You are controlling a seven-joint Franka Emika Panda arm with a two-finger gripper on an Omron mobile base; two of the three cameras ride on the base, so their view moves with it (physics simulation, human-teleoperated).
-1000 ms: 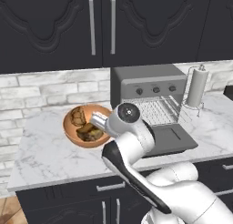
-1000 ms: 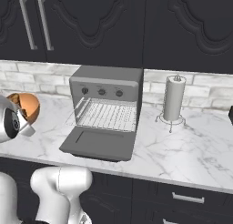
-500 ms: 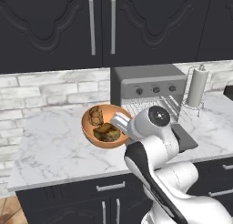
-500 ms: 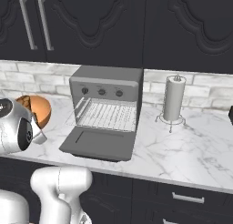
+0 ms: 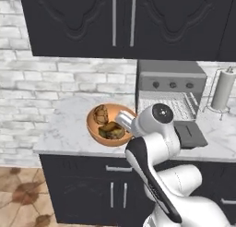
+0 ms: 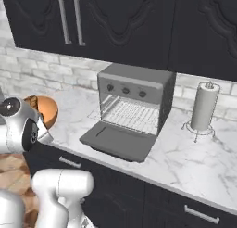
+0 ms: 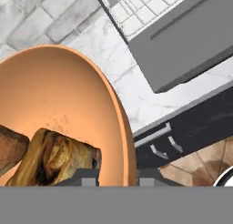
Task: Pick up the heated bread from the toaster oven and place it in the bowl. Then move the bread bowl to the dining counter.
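The orange-tan bowl sits off the front edge of the marble tabletop, with the white arm's wrist at its right rim. Inside it lie two bread pieces: the rounded tan heated bread at the back left, a darker elongated piece in front. Right of the bowl the toaster oven stands with its door dropped open; a paper-towel roll stands beside it

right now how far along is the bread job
Done: bread sits in the bowl, and the oven rack looks bare. In hand: the claw grips the bowl's rim, lifted by the marble worktop. Left: carrying it to the dining counter.
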